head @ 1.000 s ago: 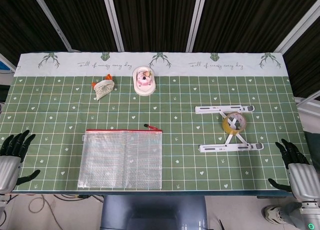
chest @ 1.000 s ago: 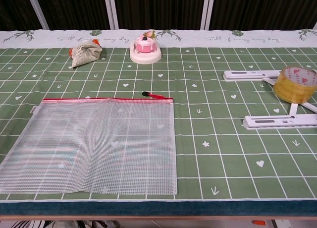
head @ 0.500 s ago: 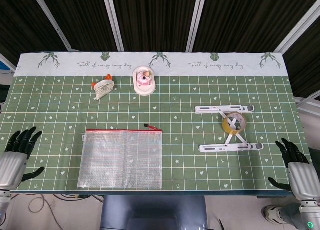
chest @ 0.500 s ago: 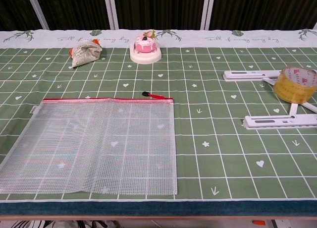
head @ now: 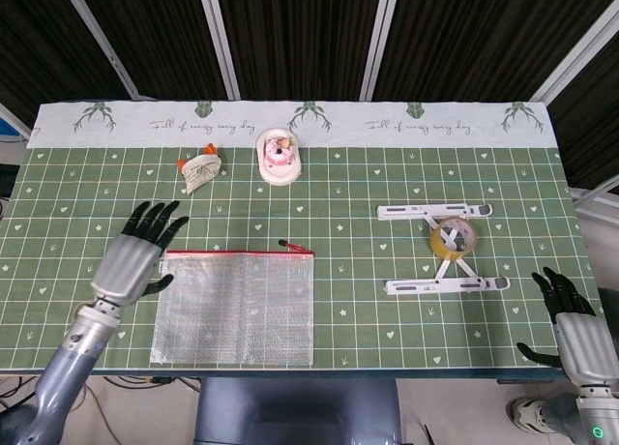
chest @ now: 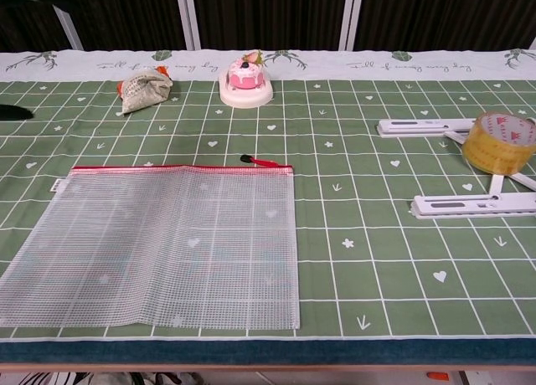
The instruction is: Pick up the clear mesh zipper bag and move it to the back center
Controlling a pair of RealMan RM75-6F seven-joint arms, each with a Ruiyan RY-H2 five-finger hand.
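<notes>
The clear mesh zipper bag with red zip (head: 234, 308) lies flat on the green grid-patterned surface (head: 348, 189), front-left, its zip edge facing the back and the red pull tab (head: 293, 245) sticking out at the bag's back-right corner. Not yet lifted.

The left hand (head: 138, 253) hovers just beside the bag's back-left corner, fingers spread wide, holding nothing; whether it touches the cloth cannot be told from the head view. In the chest view only a dark fingertip shows at the far left edge. The right hand (head: 573, 331) sits at the front-right edge of the surface, well apart from the bag, fingers apart, empty.

Behind the bag, at the back: a small crumpled patterned pouch with orange bits (head: 198, 169) and a pink cake toy on a white round base (head: 278, 158). The cake sits about where back center is, so the drop spot is crowded. To the right of the bag: a white folding bracket stand (head: 440, 249) with a roll of yellowish tape (head: 452, 238) resting on it.

Risks, judged from here:
- The bag is thin, flat and limp, with no edge to get under; fingers may slide over the mesh or drag it along the cloth rather than pinch it.
- Held by one corner it likely droops and swings, and the hanging edge could sweep the pouch or knock the cake toy on the way back.
- Pressing down hard may bunch the tablecloth.
- Placing it could land the bag on top of the cake.
</notes>
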